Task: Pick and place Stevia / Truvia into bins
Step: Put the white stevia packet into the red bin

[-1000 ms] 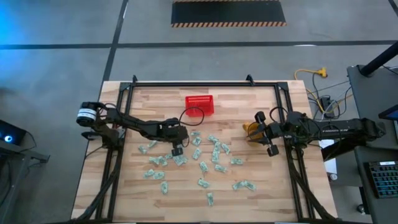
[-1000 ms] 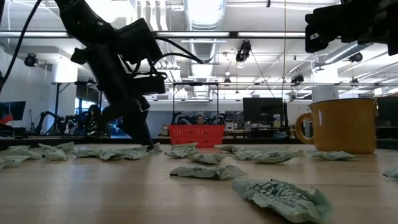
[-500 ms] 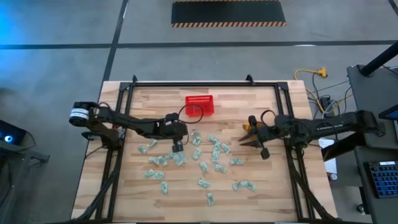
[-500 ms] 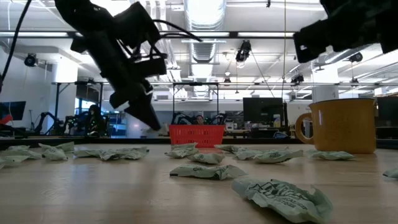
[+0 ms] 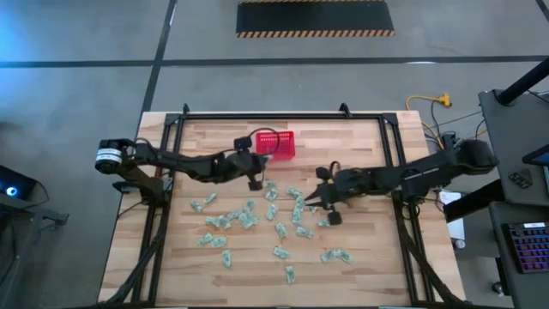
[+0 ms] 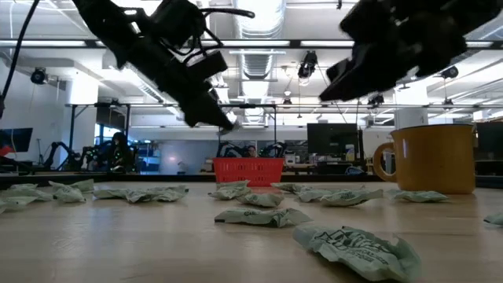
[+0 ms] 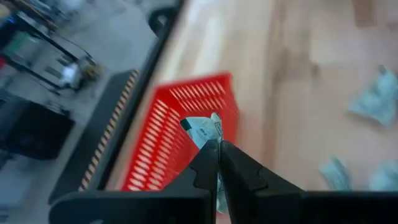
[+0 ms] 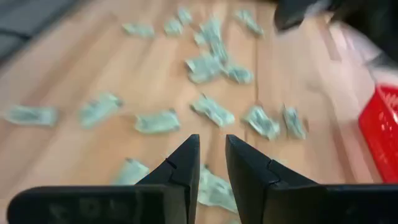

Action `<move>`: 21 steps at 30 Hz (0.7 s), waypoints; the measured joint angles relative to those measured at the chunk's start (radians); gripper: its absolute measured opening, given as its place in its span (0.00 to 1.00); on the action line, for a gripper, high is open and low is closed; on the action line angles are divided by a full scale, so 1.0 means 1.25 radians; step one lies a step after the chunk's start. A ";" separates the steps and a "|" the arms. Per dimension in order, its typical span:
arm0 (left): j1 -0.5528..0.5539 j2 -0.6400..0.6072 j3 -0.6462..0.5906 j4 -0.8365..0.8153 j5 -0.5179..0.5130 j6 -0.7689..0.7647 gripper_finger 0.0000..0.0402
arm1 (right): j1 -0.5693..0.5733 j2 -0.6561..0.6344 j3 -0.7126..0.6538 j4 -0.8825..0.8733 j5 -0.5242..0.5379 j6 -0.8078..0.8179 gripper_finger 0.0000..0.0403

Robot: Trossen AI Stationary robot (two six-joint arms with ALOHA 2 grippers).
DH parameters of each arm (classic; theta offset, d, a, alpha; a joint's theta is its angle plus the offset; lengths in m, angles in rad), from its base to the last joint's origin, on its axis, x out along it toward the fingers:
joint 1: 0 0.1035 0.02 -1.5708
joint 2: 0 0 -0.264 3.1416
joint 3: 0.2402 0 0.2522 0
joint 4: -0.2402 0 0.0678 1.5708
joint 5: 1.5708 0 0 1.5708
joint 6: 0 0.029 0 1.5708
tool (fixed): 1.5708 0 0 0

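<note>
From the table's left edge the left arm (image 5: 180,163) stretches out long and low across the wood, its elbow barely bent, reaching toward the middle rear. The left gripper (image 5: 255,178) hangs just in front of the red basket (image 5: 275,144), raised off the table, and in the low view it points down and toward the basket (image 6: 248,170). Its fingers (image 7: 205,163) are pinched tight on one sachet (image 7: 204,129), whose white and green end sticks out past the tips, over the basket's near rim (image 7: 186,134) in the wrist view.

The basket stands at the rear middle of the table (image 5: 360,257). In front of it the rest of the sachets (image 5: 279,228) lie loose across the centre of the table, mostly apart from one another, a few touching.

Further right, the right arm (image 5: 412,176) comes in from the table's right edge, slanting down and forward toward that scatter. The right gripper (image 5: 319,199) is at the right-hand fringe of the sachets, lifted clear of the wood. Its fingers (image 8: 183,168) stand a narrow gap apart with nothing between them, sachets (image 8: 212,110) spread on the table beyond. A yellow mug (image 6: 428,158) stands on the table at the right in the low view.
</note>
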 joint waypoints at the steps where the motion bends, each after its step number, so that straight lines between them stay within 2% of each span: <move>1: 0.008 0.000 0.003 0.012 0.000 0.010 0.00 | 0.000 0.029 0.017 -0.003 0.015 -0.007 0.17; 8: 0.082 0.029 0.025 0.019 0.015 0.045 0.00 | -0.001 0.190 0.124 -0.016 0.040 -0.031 0.17; 12: 0.121 0.044 0.025 0.053 0.076 0.061 0.00 | -0.003 0.261 0.181 -0.057 0.091 -0.034 0.17; 15: 0.141 0.052 0.024 0.064 0.127 0.066 0.00 | -0.004 0.294 0.215 -0.090 0.105 -0.033 0.17; 18: 0.154 0.057 0.024 0.063 0.133 0.066 0.00 | -0.003 0.309 0.236 -0.124 0.112 -0.026 0.17; 21: 0.165 0.068 0.024 0.064 0.134 0.066 0.00 | -0.004 0.305 0.240 -0.132 0.157 0.004 0.17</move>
